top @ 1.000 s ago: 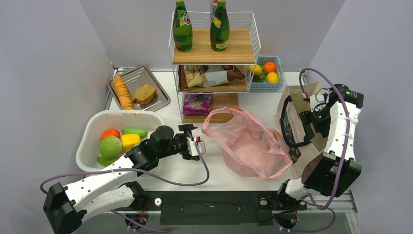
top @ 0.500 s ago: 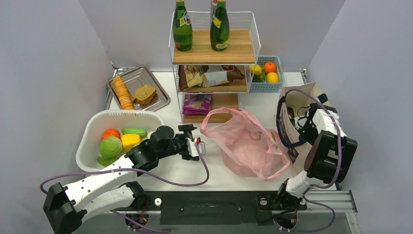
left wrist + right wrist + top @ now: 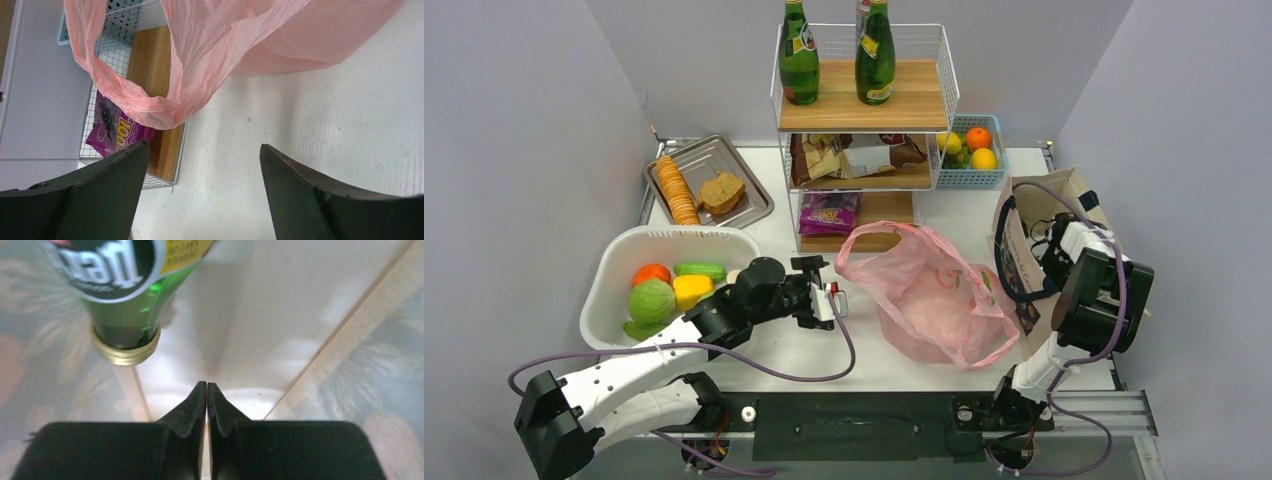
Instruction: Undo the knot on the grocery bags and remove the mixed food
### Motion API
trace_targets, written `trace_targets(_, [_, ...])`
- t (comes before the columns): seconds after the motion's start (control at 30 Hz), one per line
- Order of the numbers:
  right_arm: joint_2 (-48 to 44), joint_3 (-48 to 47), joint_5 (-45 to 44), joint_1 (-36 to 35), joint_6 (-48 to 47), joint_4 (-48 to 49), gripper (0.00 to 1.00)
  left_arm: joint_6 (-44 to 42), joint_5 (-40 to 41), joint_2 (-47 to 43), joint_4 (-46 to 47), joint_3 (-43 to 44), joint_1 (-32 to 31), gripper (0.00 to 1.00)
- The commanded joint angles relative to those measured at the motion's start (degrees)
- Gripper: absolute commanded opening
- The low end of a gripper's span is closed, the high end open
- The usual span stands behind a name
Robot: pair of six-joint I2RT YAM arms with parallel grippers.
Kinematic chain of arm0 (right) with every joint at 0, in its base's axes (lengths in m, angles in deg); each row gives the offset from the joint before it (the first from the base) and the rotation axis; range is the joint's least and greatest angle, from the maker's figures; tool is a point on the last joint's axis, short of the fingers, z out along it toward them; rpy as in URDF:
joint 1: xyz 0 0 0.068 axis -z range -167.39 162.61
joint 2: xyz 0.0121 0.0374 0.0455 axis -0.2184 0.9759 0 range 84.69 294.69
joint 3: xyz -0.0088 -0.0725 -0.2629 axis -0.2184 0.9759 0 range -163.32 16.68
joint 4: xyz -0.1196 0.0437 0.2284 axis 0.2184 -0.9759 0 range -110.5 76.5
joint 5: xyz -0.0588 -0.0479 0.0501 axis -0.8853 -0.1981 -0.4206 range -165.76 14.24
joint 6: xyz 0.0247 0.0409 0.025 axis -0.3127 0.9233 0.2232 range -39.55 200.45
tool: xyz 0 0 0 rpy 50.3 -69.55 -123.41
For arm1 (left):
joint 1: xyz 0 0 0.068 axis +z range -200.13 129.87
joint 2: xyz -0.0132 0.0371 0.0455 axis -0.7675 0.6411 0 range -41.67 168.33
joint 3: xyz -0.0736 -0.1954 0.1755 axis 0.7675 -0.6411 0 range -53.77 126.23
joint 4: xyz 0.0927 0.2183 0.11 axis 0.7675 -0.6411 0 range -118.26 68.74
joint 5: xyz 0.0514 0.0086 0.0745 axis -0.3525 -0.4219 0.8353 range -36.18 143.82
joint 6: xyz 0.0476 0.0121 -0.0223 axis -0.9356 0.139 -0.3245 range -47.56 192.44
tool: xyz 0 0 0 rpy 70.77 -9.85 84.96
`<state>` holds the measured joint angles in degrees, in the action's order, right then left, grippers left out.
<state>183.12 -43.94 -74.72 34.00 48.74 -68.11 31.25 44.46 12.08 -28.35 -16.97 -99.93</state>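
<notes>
While hovering well above the bare table (image 3: 804, 345), pointing the left gripper (image 3: 824, 288) toward three o'clock, keeping its jaws spread wide and gripping nothing. Stretching that arm out from its seven o'clock base, passing just beside the white tub's (image 3: 614, 262) five o'clock rim. Leaving a strip of open white surface between the fingertips and the pink grocery bag (image 3: 934, 290), which is slumping at mid-table. Draping one loose handle loop (image 3: 150, 107) across the foot of the wire shelf rack (image 3: 864, 110), close in front of a purple snack packet (image 3: 112, 132) on the bottom shelf. Offering free room along the bag's six and nine o'clock sides only; crowding it at twelve with the rack and at three with the beige tote (image 3: 1022, 262), whether touching or merely beside being impossible to tell.

Folding the right arm steeply, elbow raised at the tote's five o'clock, wrist dipping down inside the tote's walls. Pressing the right gripper (image 3: 206, 386) fully together on nothing, its tips sitting apart from a green bottle (image 3: 131, 310) lying at their eleven o'clock.
</notes>
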Motion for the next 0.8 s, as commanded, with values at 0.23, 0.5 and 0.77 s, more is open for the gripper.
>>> trace_targets(0.23, [-14.72, -15.47, 17.44, 4.27, -2.37, -7.68, 0.00, -0.23, -0.42, 0.36, 2.51, 2.29, -0.21, 0.79])
trace_targets(0.5, [-17.74, -22.67, 27.57, 7.89, -6.87, -14.95, 0.00, -0.18, -0.70, -0.80, 2.38, 1.06, -0.21, 0.80])
trace_targets(0.77, [-16.21, -28.22, 37.94, 12.59, -12.23, -23.96, 0.00, 1.78, -0.81, -1.76, 2.45, 0.68, -0.23, 0.80])
